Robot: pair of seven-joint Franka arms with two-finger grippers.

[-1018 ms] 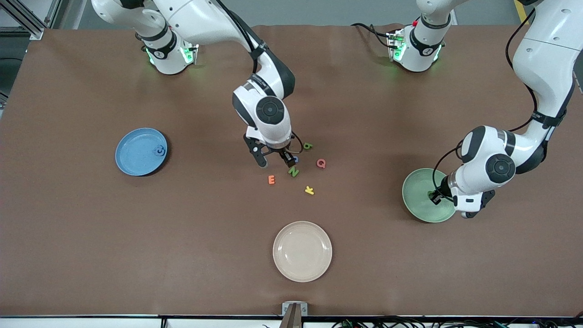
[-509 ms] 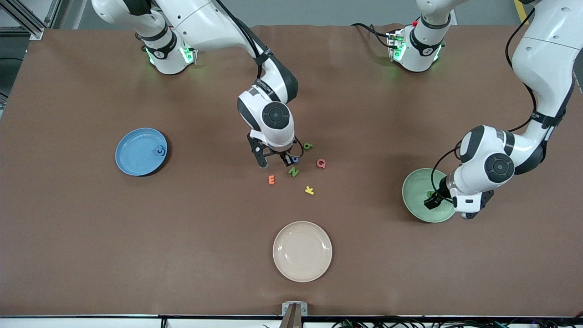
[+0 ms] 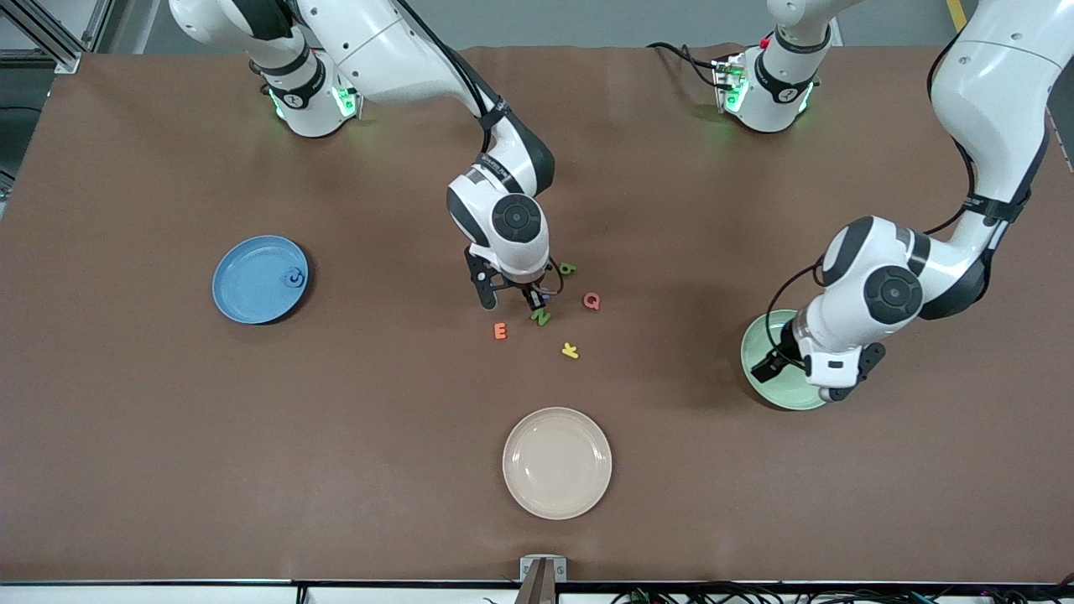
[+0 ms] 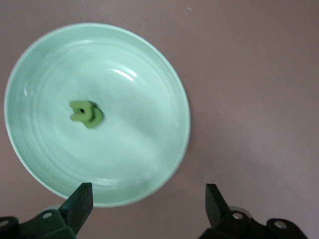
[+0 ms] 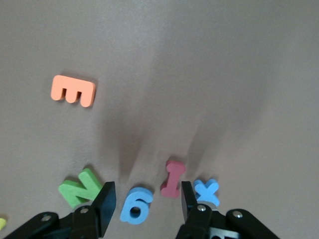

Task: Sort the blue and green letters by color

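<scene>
The right gripper (image 5: 144, 201) hangs low over the letter cluster mid-table, its fingers part-spread astride a blue 9 (image 5: 135, 205) and a pink I (image 5: 173, 179), gripping neither. The left gripper (image 4: 147, 201) is released above the green plate (image 4: 164, 79), where a green letter (image 4: 85, 113) lies.

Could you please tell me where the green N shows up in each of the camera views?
Front view: the green N lies mid-table, just nearer the camera than the right gripper.
Right wrist view: the green N sits beside the blue number.
Left wrist view: not in it; the open left gripper hangs over the green plate.
Shared landmark: the orange E, close to the N.
</scene>
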